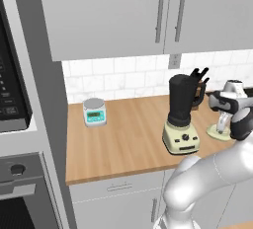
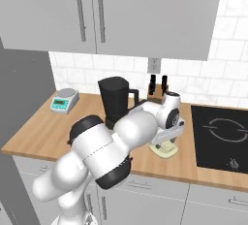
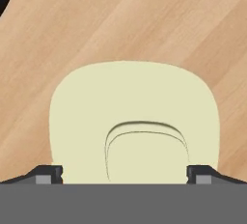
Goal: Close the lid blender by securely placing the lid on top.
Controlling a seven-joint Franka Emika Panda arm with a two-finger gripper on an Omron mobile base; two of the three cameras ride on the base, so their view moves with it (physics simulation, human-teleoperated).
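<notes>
On the wooden counter [image 1: 123, 139], the blender [image 1: 182, 114] has no top yet. The gripper [image 3: 125, 175], jaws wide, probably brackets the lid [image 3: 132, 121] near the front edge.

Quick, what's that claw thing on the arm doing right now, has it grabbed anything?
Gripper: open, holding nothing; its fingertips stand wide on either side of the lid lying on the counter.

A grey scale [image 1: 94, 111] (teal display) is seen on the wooden worktop [image 1: 128, 144], a knife block [image 2: 156, 91] against the tiles.
</notes>
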